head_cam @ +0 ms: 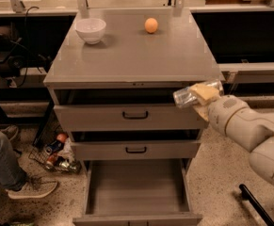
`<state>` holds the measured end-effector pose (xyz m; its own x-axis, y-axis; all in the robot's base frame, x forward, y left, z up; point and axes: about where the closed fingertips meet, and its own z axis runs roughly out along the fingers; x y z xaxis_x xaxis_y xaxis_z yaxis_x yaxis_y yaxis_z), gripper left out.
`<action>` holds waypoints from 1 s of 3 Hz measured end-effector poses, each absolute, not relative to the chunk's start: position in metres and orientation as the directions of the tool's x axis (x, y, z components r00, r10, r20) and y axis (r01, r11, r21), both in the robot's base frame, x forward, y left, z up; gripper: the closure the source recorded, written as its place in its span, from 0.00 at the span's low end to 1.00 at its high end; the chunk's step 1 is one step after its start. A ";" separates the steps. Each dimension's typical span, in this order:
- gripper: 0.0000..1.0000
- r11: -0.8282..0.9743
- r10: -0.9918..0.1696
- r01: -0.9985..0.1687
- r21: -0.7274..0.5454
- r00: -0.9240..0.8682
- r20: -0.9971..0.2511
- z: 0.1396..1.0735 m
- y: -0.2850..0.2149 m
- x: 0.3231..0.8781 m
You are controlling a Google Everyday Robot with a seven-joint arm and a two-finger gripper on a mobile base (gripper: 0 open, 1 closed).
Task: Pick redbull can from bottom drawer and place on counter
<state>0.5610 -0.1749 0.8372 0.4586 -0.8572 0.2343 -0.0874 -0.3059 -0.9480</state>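
Observation:
My gripper (pixel 198 96) is at the right front corner of the cabinet, level with the top drawer and just below the counter's edge. Its yellowish fingers (pixel 205 92) are shut on the redbull can (pixel 183 98), a slim silvery can held lying sideways and pointing left. The bottom drawer (pixel 135 186) is pulled fully out at the bottom of the view, and its flat grey floor is bare. The counter (pixel 132 53) is the glossy grey slab on top of the cabinet.
A white bowl (pixel 90 30) and an orange (pixel 150 25) sit at the back of the counter. Two upper drawers with black handles (pixel 135 115) stand slightly open. A basket of cans (pixel 56 155) and a person's leg and shoe (pixel 14 173) are on the floor at the left.

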 end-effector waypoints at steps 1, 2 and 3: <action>1.00 -0.271 -0.865 -0.072 -0.960 0.456 0.210 0.863 -0.181 0.583; 1.00 -0.239 -0.857 -0.050 -0.970 0.480 0.186 0.886 -0.184 0.605; 1.00 -0.230 -0.835 -0.035 -0.973 0.520 0.178 0.903 -0.185 0.632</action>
